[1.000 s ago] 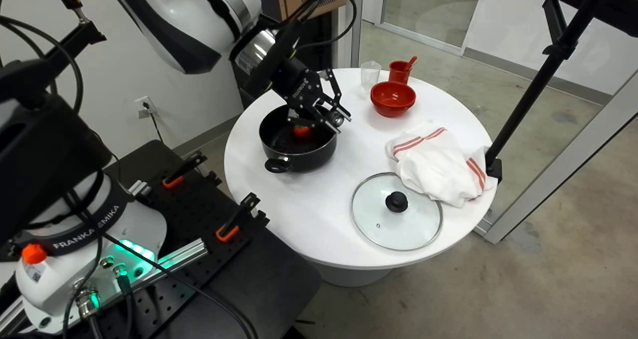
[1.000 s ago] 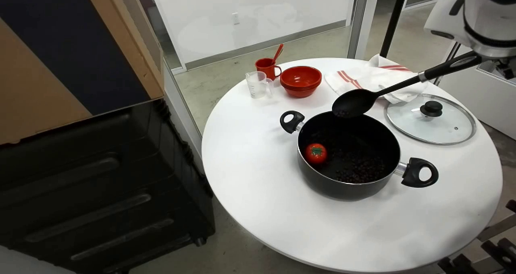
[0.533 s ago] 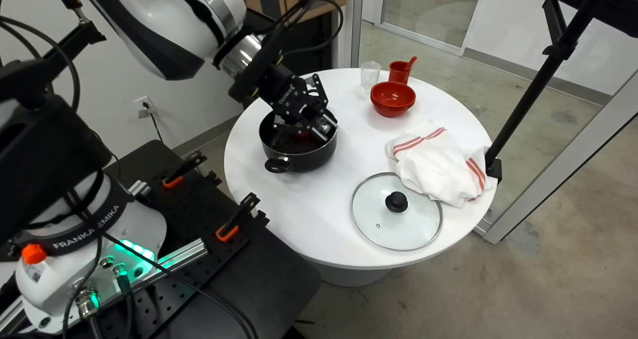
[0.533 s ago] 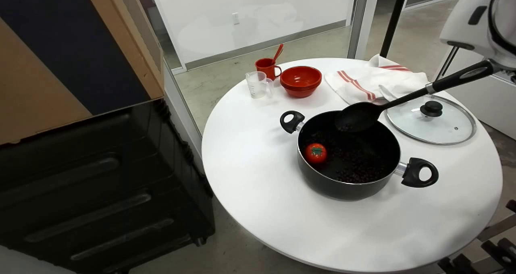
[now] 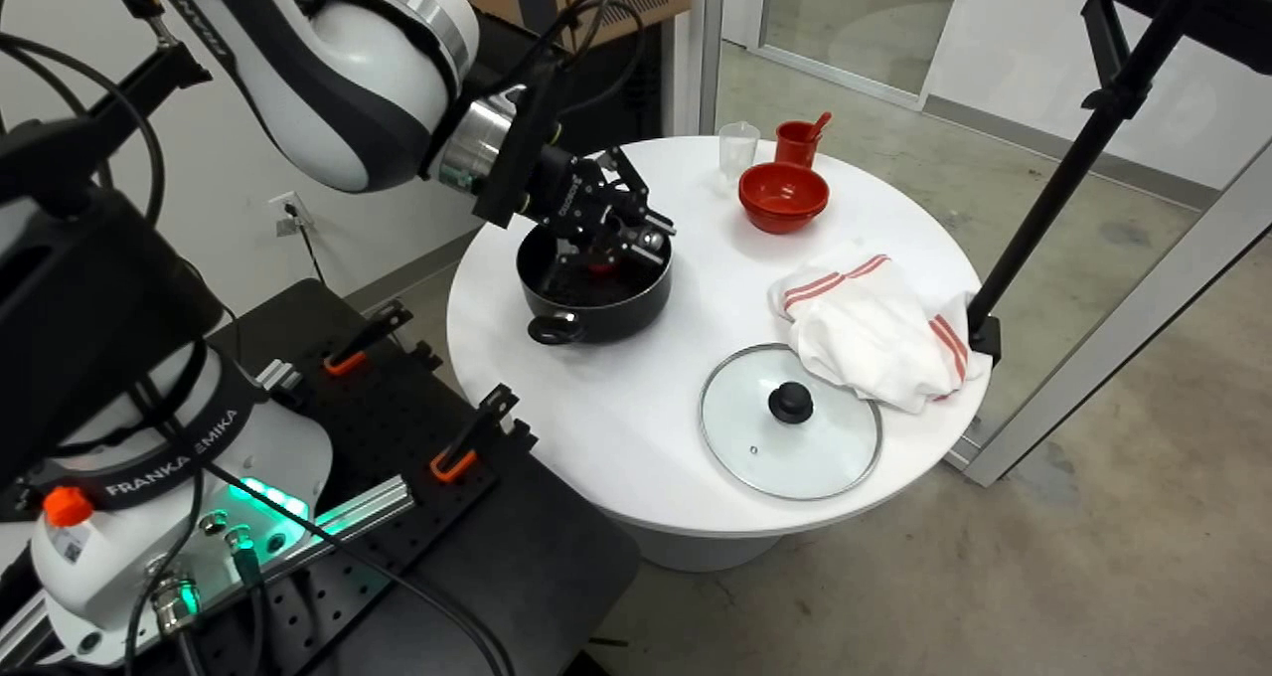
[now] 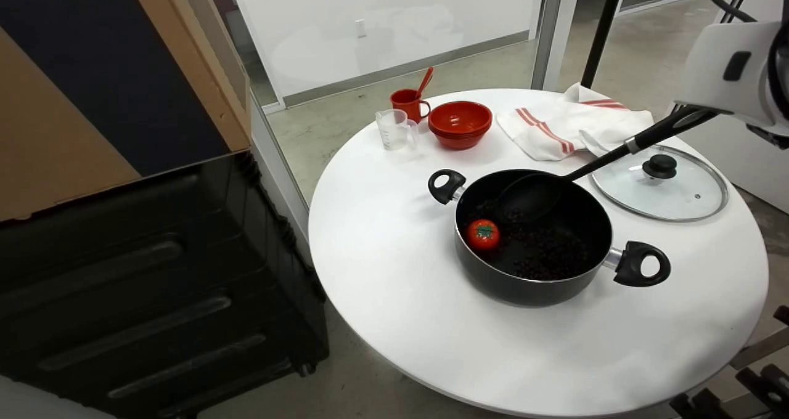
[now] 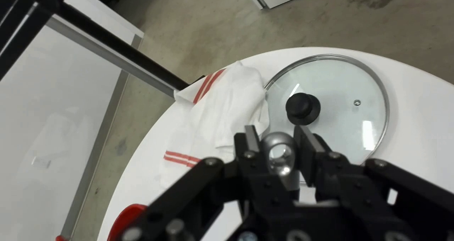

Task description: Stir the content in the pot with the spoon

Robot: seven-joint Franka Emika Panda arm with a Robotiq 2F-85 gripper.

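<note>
The black pot [image 6: 524,288] stands on the white table with a red tomato [image 6: 483,235] and small dark beans [image 6: 548,259] inside. The black spoon [image 6: 601,162] slants down into the pot. Its bowl [image 6: 531,197] is inside, near the tomato and dark against the pot, so contact with the beans is hard to tell. My gripper [image 5: 651,243] is up and out to the side of the pot, shut on the spoon's handle. In the wrist view the handle's silver end [image 7: 279,141] with its hole sits between the finger pads. The arm partly hides the pot [image 5: 606,323] in an exterior view.
A glass lid [image 5: 795,457] with a black knob lies on the table beside a white towel [image 5: 865,328] with red stripes. Red bowls [image 6: 460,129], a red mug [image 6: 407,103] and a clear measuring cup [image 6: 393,129] stand at the far side. Pot handles [image 6: 641,265] stick out.
The spoon's bowl has come down from the pot's far rim into the pot, toward the tomato. The gripper has moved lower, still holding the handle.
</note>
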